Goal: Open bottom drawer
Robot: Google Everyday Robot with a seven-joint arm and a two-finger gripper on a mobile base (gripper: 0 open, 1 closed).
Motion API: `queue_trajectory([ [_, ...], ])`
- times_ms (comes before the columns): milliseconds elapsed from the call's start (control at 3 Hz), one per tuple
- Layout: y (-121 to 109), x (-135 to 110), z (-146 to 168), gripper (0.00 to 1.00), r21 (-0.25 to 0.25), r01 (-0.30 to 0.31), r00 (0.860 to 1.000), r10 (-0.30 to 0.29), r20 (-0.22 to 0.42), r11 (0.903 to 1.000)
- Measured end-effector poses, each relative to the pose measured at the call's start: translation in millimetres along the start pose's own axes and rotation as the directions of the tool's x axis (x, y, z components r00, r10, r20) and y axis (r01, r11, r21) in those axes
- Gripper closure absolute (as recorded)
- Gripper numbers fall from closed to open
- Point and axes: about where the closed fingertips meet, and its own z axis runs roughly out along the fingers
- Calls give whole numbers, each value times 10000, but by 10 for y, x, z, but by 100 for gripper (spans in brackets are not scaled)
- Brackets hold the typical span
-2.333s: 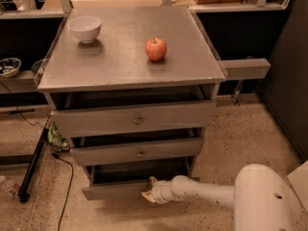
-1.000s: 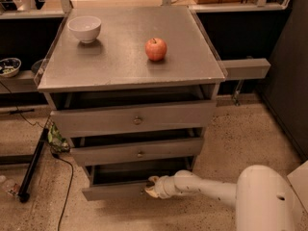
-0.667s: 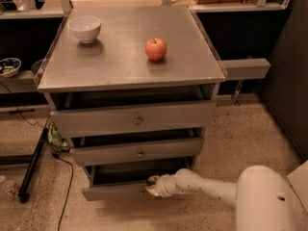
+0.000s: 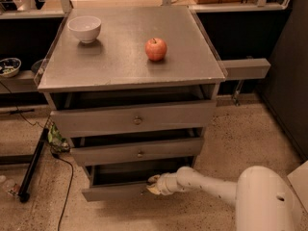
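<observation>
gripper (image 4: 153, 184) at bottom drawer (image 4: 113, 192), middle drawer (image 4: 110, 154) overhanging

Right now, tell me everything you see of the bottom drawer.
The bottom drawer is the lowest of three in the grey cabinet, with a slim, flat, metal-looking grey front. It stands partly pulled out, a dark opening showing behind its front. The gripper is at the front's top edge near the middle, so no knob shows.

Dim warm light, end effector (image 4: 153, 185) at shadowed bottom drawer (image 4: 111, 193).
</observation>
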Motion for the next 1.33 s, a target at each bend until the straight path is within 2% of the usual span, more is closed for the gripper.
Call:
queue_trajectory([
  [1333,-13,29,-32,100,-184,-177,9998,175,-78,9997],
])
